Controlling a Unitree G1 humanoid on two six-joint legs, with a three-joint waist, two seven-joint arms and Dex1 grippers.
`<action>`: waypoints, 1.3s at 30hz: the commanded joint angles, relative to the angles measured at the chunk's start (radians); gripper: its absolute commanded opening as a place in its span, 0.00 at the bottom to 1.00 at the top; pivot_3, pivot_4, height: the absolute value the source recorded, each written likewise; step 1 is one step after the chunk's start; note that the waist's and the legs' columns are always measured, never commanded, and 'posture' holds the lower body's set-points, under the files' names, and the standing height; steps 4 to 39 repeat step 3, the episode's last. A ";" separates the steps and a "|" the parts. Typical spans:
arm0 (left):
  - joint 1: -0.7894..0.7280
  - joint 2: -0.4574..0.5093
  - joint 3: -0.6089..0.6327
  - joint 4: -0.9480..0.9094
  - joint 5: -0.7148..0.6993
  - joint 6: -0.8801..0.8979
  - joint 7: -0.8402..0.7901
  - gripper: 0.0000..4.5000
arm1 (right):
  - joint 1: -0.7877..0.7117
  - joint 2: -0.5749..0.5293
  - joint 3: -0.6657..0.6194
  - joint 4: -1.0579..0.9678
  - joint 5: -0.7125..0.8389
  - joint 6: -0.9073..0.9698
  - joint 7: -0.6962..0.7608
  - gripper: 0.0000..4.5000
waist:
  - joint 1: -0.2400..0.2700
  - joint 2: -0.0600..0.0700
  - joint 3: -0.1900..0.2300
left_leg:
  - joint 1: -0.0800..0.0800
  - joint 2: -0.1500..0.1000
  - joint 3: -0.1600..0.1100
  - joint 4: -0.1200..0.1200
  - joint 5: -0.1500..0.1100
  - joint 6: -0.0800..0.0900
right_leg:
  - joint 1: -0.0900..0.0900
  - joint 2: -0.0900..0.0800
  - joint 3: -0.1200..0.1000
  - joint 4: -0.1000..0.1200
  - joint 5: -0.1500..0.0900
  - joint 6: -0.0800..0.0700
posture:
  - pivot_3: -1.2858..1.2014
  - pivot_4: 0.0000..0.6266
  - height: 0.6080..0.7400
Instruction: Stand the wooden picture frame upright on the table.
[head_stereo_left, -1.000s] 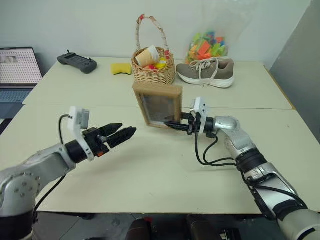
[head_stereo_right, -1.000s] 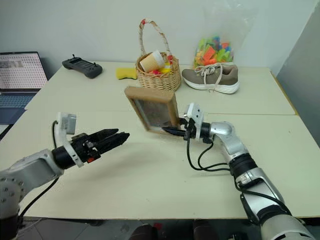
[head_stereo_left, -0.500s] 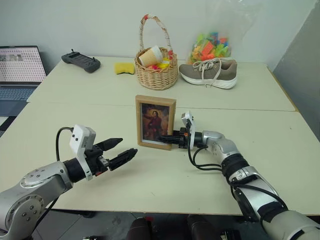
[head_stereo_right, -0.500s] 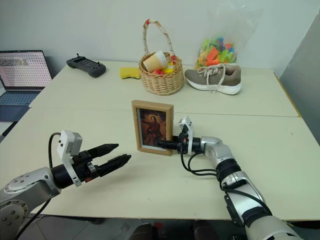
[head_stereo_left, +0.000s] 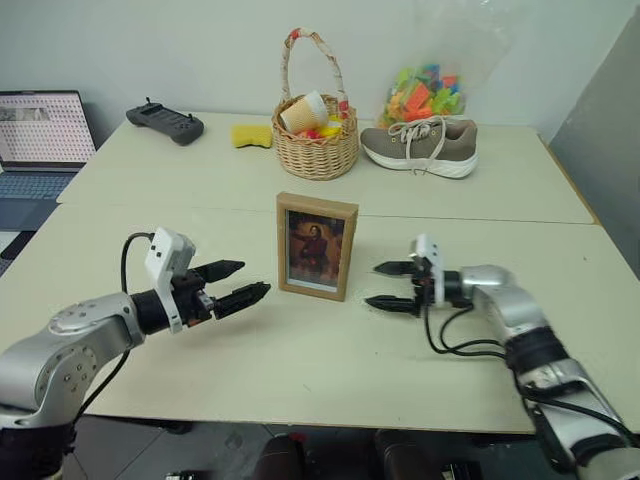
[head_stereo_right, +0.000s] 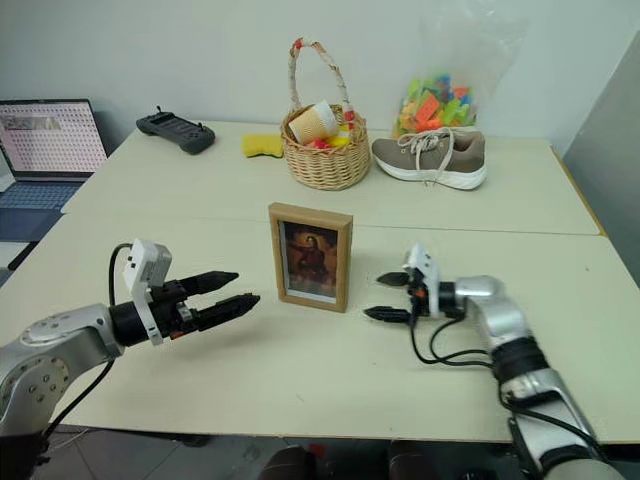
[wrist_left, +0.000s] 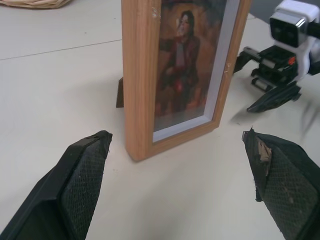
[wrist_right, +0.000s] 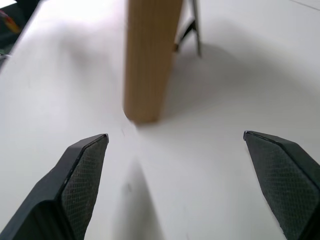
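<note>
Beige and flat, the table (head_stereo_left: 300, 380) carries everything, with a thin seam line going across it from left to right behind the frame. At its far side I see a laptop (head_stereo_left: 40, 135) on the far left, then a black controller (head_stereo_left: 165, 122), a yellow sponge (head_stereo_left: 251, 134), a woven basket (head_stereo_left: 315, 140) with a paper cup in it, a brown shoe (head_stereo_left: 420, 146), and a bag of coloured blocks (head_stereo_left: 422, 90) behind the shoe. The wooden picture frame (head_stereo_left: 317, 246) stands upright near the middle of the table, its portrait facing me, and its fold-out stand (wrist_right: 189, 27) is spread behind it on the table top. My left gripper (head_stereo_left: 233, 284) is to the left of the frame, near but apart from it, fingers spread wide and holding nothing. My right gripper (head_stereo_left: 392, 286) is just to the right of the frame, not touching it, and its two fingers are also wide apart and empty.
</note>
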 joint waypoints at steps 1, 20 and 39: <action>-0.107 0.082 -0.013 0.121 0.070 -0.032 -0.121 1.00 | 0.003 -0.145 -0.143 -0.297 0.141 0.210 0.011 0.99 | -0.001 0.003 0.003 | -0.001 0.000 0.000 0.000 0.000 0.000 | -0.001 0.000 0.000 0.000 0.000 0.000 | 0.52 0.24 1.00; -0.158 0.100 -0.031 0.179 0.101 -0.051 -0.164 1.00 | -0.001 -0.174 -0.176 -0.366 0.184 0.284 -0.012 0.99 | -0.004 0.003 0.003 | 0.001 0.000 0.001 0.000 0.000 0.000 | 0.000 0.001 0.000 0.001 0.000 0.000 | 0.52 0.24 1.00; -0.158 0.100 -0.031 0.179 0.101 -0.051 -0.164 1.00 | -0.001 -0.174 -0.176 -0.366 0.184 0.284 -0.012 0.99 | -0.004 0.003 0.003 | 0.001 0.000 0.001 0.000 0.000 0.000 | 0.000 0.001 0.000 0.001 0.000 0.000 | 0.52 0.24 1.00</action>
